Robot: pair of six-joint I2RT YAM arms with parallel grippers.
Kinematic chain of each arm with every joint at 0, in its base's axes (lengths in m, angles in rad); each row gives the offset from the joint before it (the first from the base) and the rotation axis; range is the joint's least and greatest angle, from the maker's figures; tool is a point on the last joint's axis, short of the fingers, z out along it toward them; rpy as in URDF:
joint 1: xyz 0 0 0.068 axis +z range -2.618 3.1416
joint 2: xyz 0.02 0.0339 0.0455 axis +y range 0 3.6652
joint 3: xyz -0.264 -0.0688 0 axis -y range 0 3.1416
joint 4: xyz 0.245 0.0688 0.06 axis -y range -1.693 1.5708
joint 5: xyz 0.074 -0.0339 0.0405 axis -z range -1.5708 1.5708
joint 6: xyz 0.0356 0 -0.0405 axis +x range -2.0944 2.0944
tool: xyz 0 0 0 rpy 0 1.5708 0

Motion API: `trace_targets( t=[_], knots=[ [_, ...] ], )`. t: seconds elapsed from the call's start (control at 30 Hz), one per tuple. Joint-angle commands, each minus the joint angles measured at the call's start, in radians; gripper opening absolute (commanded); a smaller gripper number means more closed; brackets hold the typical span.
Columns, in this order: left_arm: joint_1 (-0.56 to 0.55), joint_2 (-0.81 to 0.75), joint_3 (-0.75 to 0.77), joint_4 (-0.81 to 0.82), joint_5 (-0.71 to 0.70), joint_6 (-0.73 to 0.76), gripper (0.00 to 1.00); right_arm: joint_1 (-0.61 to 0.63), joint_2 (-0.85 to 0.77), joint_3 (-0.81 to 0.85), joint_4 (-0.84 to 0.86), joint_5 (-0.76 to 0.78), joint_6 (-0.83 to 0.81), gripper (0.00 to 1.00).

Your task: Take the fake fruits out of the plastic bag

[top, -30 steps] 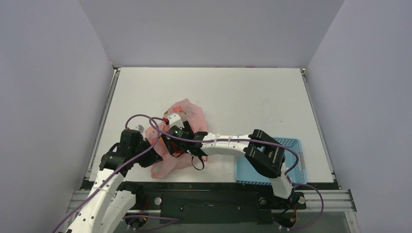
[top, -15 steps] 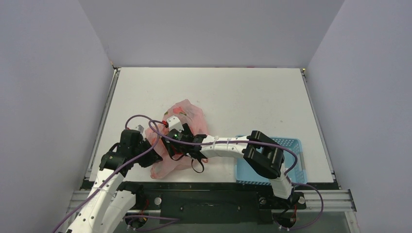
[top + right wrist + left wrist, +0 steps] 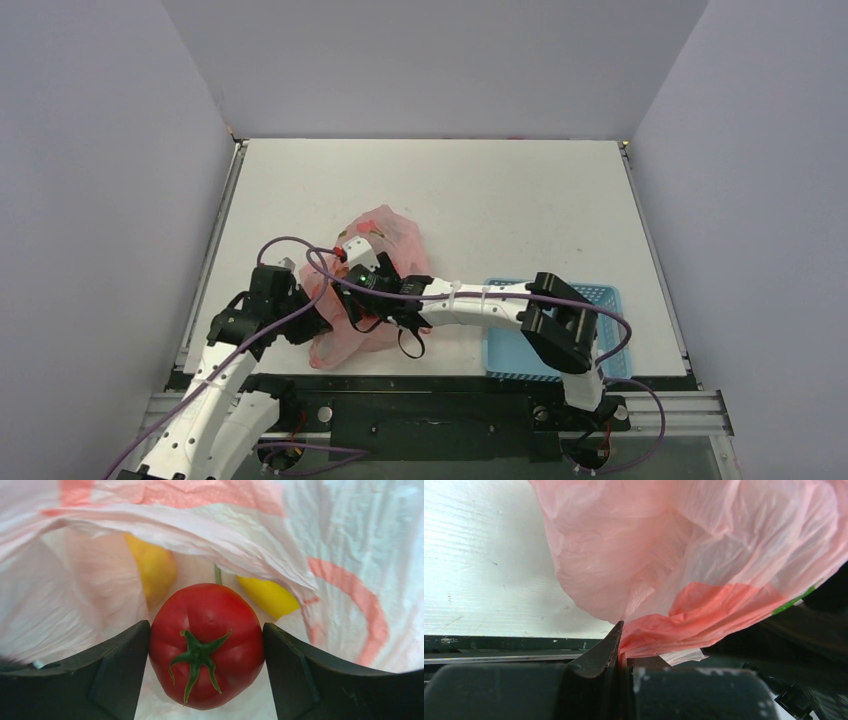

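2 yellow fruits (image 3: 155,567) lie behind the tomato (image 3: 206,652) clamped in the right gripper (image 3: 206,632); left gripper (image 3: 621,640) pinches the plastic bag (image 3: 674,555).

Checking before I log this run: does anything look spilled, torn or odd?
Nothing stands out. The left pincer pinches an edge of the plastic bag; the right pincer, inside the bag, grips the red tomato. Nothing spilled.

From above, the plastic bag (image 3: 385,232) swallows the fingers (image 3: 117,675) of the right gripper (image 3: 206,635) and every fruit. Inside, two yellow fruits (image 3: 152,567) peek from behind folds and the tomato (image 3: 206,615), their shapes mostly covered.
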Motion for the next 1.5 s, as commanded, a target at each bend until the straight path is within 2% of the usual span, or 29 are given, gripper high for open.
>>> trace_targets(
  t=[0.0, 0.07, 0.3, 0.47, 0.53, 0.67, 0.83, 0.97, 1.07, 1.17, 1.33, 1.47],
  knots=[
    [-0.003, -0.029, 0.017, 0.022, -0.041, -0.016, 0.0, 0.005, -0.144, 0.057, -0.015, -0.027, 0.009, 0.04],
    [-0.005, -0.042, 0.017, 0.022, -0.048, -0.021, 0.0, 0.004, -0.185, 0.065, -0.034, -0.047, 0.023, 0.0],
    [-0.005, -0.053, 0.017, 0.012, -0.061, -0.028, 0.0, -0.007, -0.38, 0.009, -0.022, -0.138, 0.112, 0.0],
    [-0.004, -0.074, 0.012, 0.011, -0.054, -0.028, 0.0, -0.043, -0.583, -0.108, -0.025, -0.137, 0.161, 0.0],
    [-0.004, -0.08, 0.01, 0.012, -0.051, -0.028, 0.0, -0.066, -0.683, -0.185, -0.045, -0.099, 0.168, 0.0],
    [-0.005, -0.077, 0.012, 0.019, -0.052, -0.027, 0.0, -0.112, -0.903, -0.377, -0.124, 0.082, 0.198, 0.0],
    [-0.003, -0.072, 0.015, 0.022, -0.049, -0.024, 0.0, -0.264, -1.151, -0.614, -0.296, 0.196, 0.308, 0.0],
    [-0.003, -0.087, 0.011, 0.021, -0.046, -0.025, 0.0, -0.374, -1.269, -0.695, -0.406, 0.237, 0.38, 0.0],
    [-0.003, -0.091, 0.011, 0.021, -0.046, -0.026, 0.0, -0.425, -1.313, -0.749, -0.458, 0.272, 0.441, 0.0],
    [-0.003, -0.086, 0.011, 0.021, -0.047, -0.026, 0.0, -0.459, -1.301, -0.777, -0.451, 0.241, 0.465, 0.0],
    [-0.003, -0.075, 0.014, 0.024, -0.046, -0.023, 0.0, -0.472, -1.214, -0.831, -0.354, 0.082, 0.483, 0.0],
    [-0.004, -0.077, 0.011, 0.022, -0.044, -0.024, 0.0, -0.47, -1.162, -0.887, -0.283, 0.044, 0.503, 0.0]
  ],
)
